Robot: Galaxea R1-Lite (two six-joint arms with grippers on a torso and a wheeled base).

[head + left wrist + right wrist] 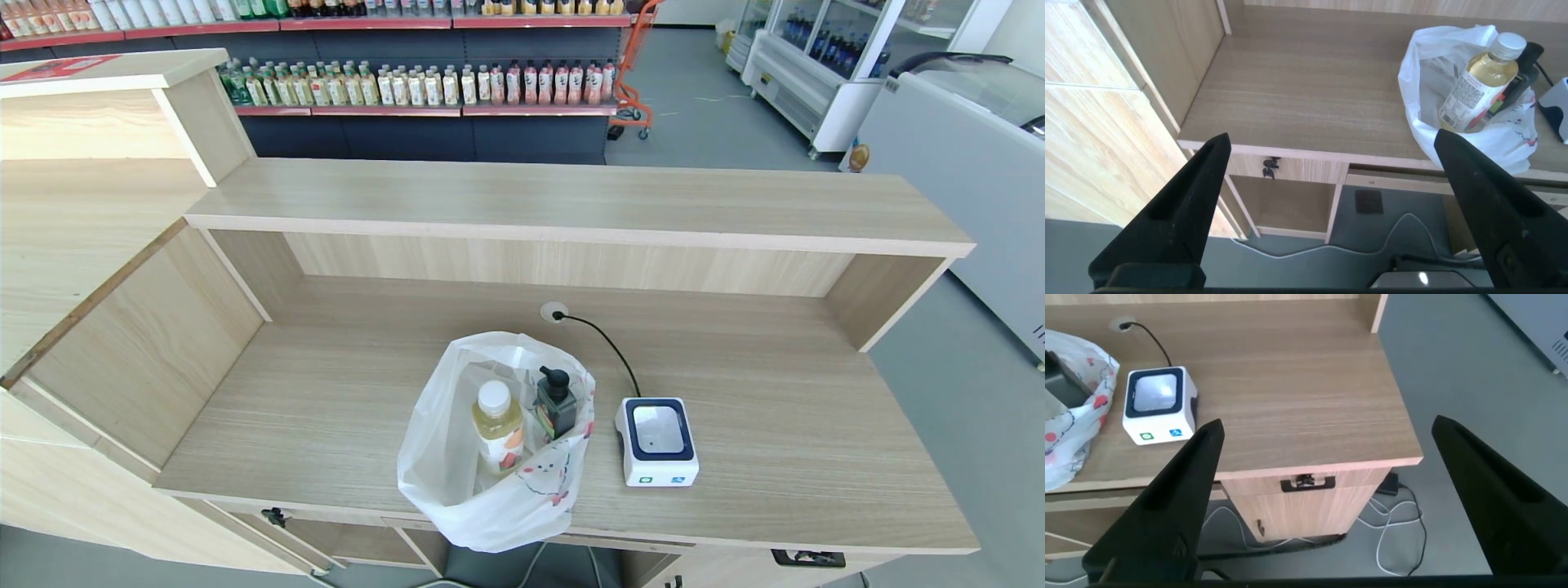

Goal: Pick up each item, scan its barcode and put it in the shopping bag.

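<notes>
Desk [326,408]: a wood-grain checkout surface with a raised back ledge.

Shopping bag [429,445]: white plastic with a printed pattern. It stands open at the desk's front edge, and its lower part hangs over that edge.

Contents of the bag: a tea bottle [498,429] with a white cap stands upright. A dark pump bottle [556,404] sits just beside it, on the scanner side.

Barcode scanner [657,441]: on the desk just to the right of the bag, window facing up. Its black cable [608,347] runs to a grommet [554,311] at the back of the desk.

Left gripper [1331,139]: released, jaws spread wide, holding nothing. It is out in front of the desk's front edge, left of the bag.

Right gripper [1327,422]: likewise released and empty. It is out in front of the front edge, right of the scanner.
</notes>
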